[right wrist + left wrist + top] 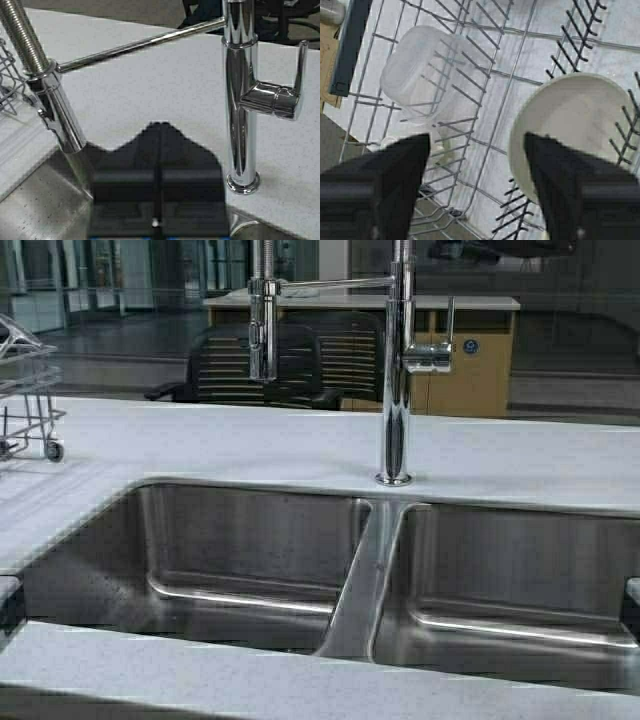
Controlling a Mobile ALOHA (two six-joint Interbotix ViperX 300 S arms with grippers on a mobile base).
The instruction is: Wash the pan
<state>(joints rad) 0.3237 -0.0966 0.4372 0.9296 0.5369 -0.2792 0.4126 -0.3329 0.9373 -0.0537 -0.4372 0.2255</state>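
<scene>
The cream-white round pan [570, 120] lies in the wire dish rack [485, 75] in the left wrist view; its handle is not visible. My left gripper [477, 137] is open above the rack, and one finger [570, 175] overlaps the pan's near rim while the other is over bare wire. My right gripper [160, 124] is shut and empty, held over the sink edge and facing the chrome faucet [240, 100]. Only my right gripper shows in the high view, and the pan is out of that view.
A translucent plastic container [420, 70] lies in the rack beside the pan. The high view shows the rack's corner [25, 390] at far left, a double steel sink [240, 550], the faucet [397, 370] behind the divider, and its spray head [262, 330] over the left basin.
</scene>
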